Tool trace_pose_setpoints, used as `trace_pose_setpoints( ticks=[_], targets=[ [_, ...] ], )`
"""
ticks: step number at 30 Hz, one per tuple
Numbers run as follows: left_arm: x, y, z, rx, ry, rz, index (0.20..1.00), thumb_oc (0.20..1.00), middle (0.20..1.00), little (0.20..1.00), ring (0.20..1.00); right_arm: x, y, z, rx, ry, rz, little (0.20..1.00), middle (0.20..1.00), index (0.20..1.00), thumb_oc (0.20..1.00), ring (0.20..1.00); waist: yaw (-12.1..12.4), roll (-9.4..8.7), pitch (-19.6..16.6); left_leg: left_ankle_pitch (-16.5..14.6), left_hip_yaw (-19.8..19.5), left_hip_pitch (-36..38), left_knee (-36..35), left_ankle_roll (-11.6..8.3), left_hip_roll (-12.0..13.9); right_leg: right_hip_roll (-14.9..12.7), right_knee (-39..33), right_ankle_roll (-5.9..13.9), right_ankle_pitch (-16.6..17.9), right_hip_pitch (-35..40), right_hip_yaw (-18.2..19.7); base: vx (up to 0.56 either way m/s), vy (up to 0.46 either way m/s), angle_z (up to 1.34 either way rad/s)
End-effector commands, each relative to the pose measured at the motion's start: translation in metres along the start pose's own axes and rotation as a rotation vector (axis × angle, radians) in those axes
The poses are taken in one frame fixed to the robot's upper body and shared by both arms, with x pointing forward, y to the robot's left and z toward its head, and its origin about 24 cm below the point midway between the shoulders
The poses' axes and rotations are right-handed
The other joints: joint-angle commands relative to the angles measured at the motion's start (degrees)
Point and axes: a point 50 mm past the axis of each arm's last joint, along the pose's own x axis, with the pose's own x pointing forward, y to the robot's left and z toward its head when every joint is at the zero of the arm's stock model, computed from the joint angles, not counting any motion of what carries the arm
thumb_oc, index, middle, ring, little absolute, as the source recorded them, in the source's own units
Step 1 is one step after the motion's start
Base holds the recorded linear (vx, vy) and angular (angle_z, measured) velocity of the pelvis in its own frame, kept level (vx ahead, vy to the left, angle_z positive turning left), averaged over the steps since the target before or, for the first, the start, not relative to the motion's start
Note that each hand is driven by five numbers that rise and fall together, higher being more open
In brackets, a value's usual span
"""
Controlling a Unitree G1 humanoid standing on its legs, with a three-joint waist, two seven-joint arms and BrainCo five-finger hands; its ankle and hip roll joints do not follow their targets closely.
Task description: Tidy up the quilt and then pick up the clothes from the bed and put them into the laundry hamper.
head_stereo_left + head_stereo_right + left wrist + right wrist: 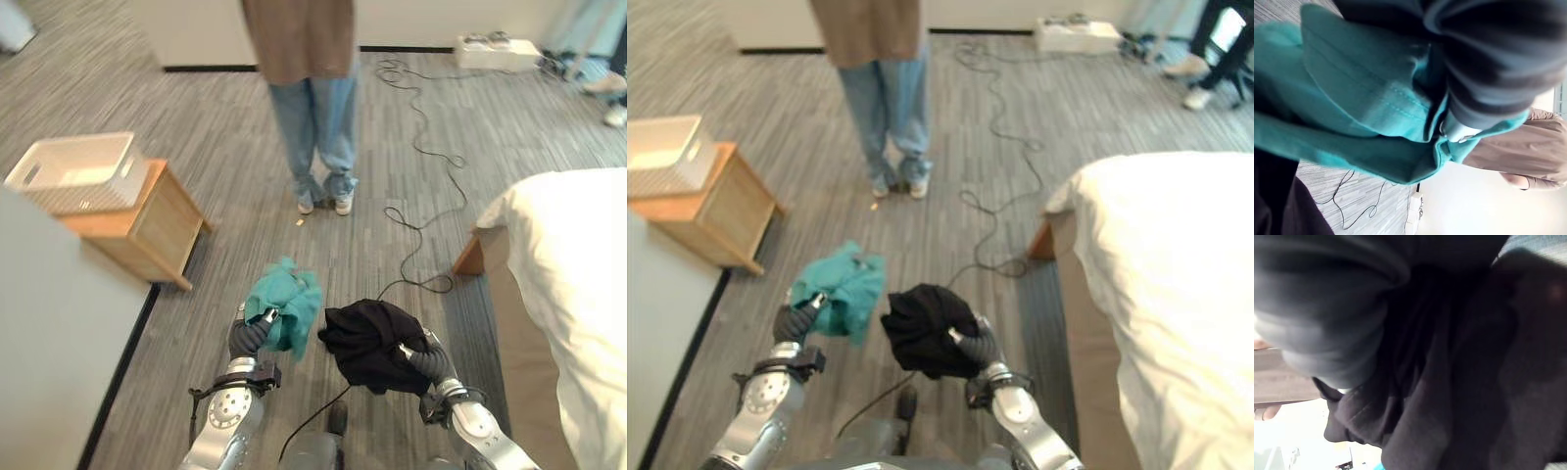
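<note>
A teal garment [286,305] hangs bunched above the floor, and my left hand [250,335] is shut on it; the left wrist view shows its folds [1366,93] wrapped round my fingers. Beside it a black garment [367,341] hangs in a lump from my right hand [424,360], which is shut on it. In the right wrist view the black cloth [1459,382] lies over the hand. The white laundry hamper [76,172] stands on a small wooden table [147,225] far to my left. The bed with its white quilt [573,284] lies to my right.
A person [315,117] in jeans and a brown top stands on the grey floor straight ahead. A black cable [421,147] snakes across the floor toward the bed's wooden corner [470,257]. A pale panel [49,333] stands at my near left.
</note>
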Motion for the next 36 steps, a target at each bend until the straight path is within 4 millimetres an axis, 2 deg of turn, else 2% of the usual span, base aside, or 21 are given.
trace_pose_setpoints(
  ticks=[1,4,8,13,20,21,26,31,34,36],
  targets=[
    [0.004,-0.017,0.030,-0.018,-0.168,-0.120,0.200,0.200,0.200,0.200,0.200,-0.002,-0.022,0.033,0.010,-0.209,-0.041,0.200,0.200,0.200,0.200,0.200,-3.04,-2.09,0.05,-8.13,1.26,2.77,1.21,-7.71,0.50,5.08,-4.03,1.06,4.98,-1.52,3.18,0.08,-0.006,1.32],
    [0.001,-0.022,0.026,0.004,-0.164,-0.117,0.200,0.200,0.200,0.200,0.200,-0.003,-0.032,0.033,0.043,-0.193,-0.044,0.200,0.200,0.200,0.200,0.200,-3.81,-3.11,-0.81,-8.06,0.64,3.58,-0.23,-7.48,-0.28,7.41,-6.20,-0.14,4.99,-0.81,5.14,0.05,-0.050,0.99],
    [0.001,-0.026,0.023,0.008,-0.135,-0.121,0.200,0.200,0.200,0.200,0.200,0.001,-0.037,0.033,0.034,-0.189,-0.056,0.200,0.200,0.200,0.200,0.200,-3.34,-3.44,-1.88,-7.61,1.37,4.00,-1.68,-8.27,-0.15,8.01,-10.21,-0.04,6.06,0.77,4.95,0.05,-0.035,-0.24],
    [0.007,-0.031,0.023,0.001,-0.123,-0.107,0.200,0.200,0.200,0.200,0.200,0.005,-0.038,0.036,0.023,-0.188,-0.033,0.200,0.200,0.200,0.200,0.200,-4.56,-2.83,-1.88,-7.18,2.94,3.43,-2.29,-8.93,0.06,9.49,-12.92,-0.67,6.53,1.02,6.56,0.01,0.019,-0.33],
    [0.004,-0.028,0.022,-0.007,-0.123,-0.069,0.200,0.200,0.200,0.200,0.200,0.002,-0.036,0.039,0.005,-0.195,0.007,0.200,0.200,0.200,0.200,0.200,-5.61,-1.98,-1.16,-7.51,4.25,3.76,-2.36,-8.95,-0.14,9.64,-14.26,-0.70,6.77,1.35,6.93,-0.01,0.041,-0.07],
    [-0.020,-0.081,-0.053,-0.321,0.413,-0.391,0.200,0.200,0.200,0.200,0.200,-0.015,-0.059,0.005,0.478,0.125,-0.185,0.200,0.200,0.200,0.200,0.200,-6.98,-0.36,-3.28,-5.46,3.59,3.77,-3.38,-9.36,1.23,6.79,-15.30,-0.42,6.39,5.25,-3.15,0.00,0.000,0.00],
    [-0.022,-0.080,-0.054,-0.327,0.422,-0.386,0.200,0.200,0.200,0.200,0.200,-0.015,-0.060,0.008,0.473,0.113,-0.198,0.200,0.200,0.200,0.200,0.200,-7.09,-0.41,-3.27,-5.61,3.43,3.96,-3.38,-9.46,1.24,6.97,-15.30,-0.53,6.27,5.25,-2.77,0.00,0.003,0.23],
    [-0.026,-0.074,-0.056,-0.330,0.427,-0.353,0.200,0.200,0.200,0.200,0.200,-0.017,-0.061,0.005,0.471,0.130,-0.191,0.200,0.200,0.200,0.200,0.200,-6.97,-0.20,-3.42,-6.05,1.16,4.51,-3.21,-9.16,0.45,7.71,-15.07,-1.07,5.96,5.00,-0.37,0.07,0.028,0.00],
    [-0.027,-0.071,-0.057,-0.332,0.423,-0.327,0.200,0.200,0.200,0.200,0.200,-0.018,-0.060,0.003,0.465,0.133,-0.177,0.200,0.200,0.200,0.200,0.200,-6.77,-0.28,-3.45,-6.53,0.60,4.81,-2.61,-8.87,0.33,7.27,-13.96,-0.94,5.63,4.82,0.16,0.08,0.050,-0.02],
    [-0.027,-0.067,-0.056,-0.339,0.411,-0.293,0.200,0.200,0.200,0.200,0.200,-0.017,-0.058,0.002,0.454,0.133,-0.157,0.200,0.200,0.200,0.200,0.200,-6.50,-0.37,-3.26,-7.36,1.01,4.00,-0.44,-8.21,0.38,5.88,-10.27,-0.54,4.49,3.90,0.38,0.10,0.095,0.01]
  ],
)
